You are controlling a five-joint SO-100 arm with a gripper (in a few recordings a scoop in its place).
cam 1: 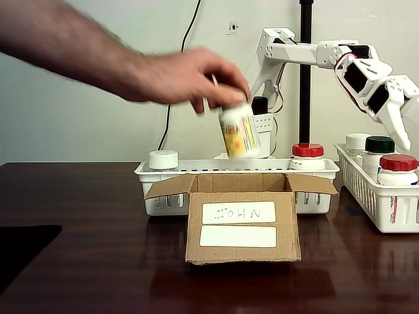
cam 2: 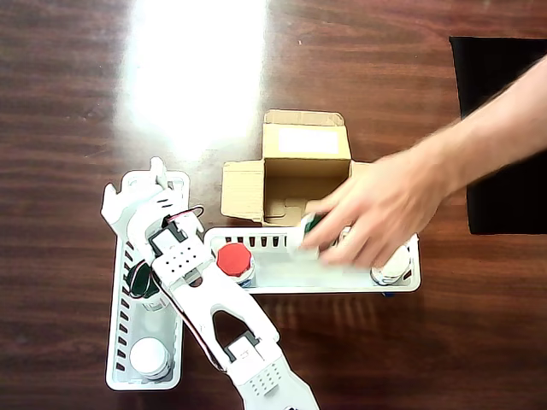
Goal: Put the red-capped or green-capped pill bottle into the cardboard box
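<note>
The arm is on the move: the cardboard box (cam 1: pixel 242 222) looks empty, well apart from the gripper (cam 1: pixel 399 134), which hangs open and empty just above the red-capped pill bottle (cam 1: pixel 397 170) in the basket (cam 1: pixel 366 196). A person's hand (cam 1: pixel 190 78) lifts another bottle (cam 1: pixel 239 131) over the box.

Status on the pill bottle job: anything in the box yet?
Done: nothing. The brown cardboard box stands open, with no bottle visible inside.
In hand: a person's hand holds a white yellow-labelled bottle above the white slotted tray. The robot's gripper hangs over the white side basket, open and empty.
Left: grasp a red-capped pill bottle and put it in the box.
</note>
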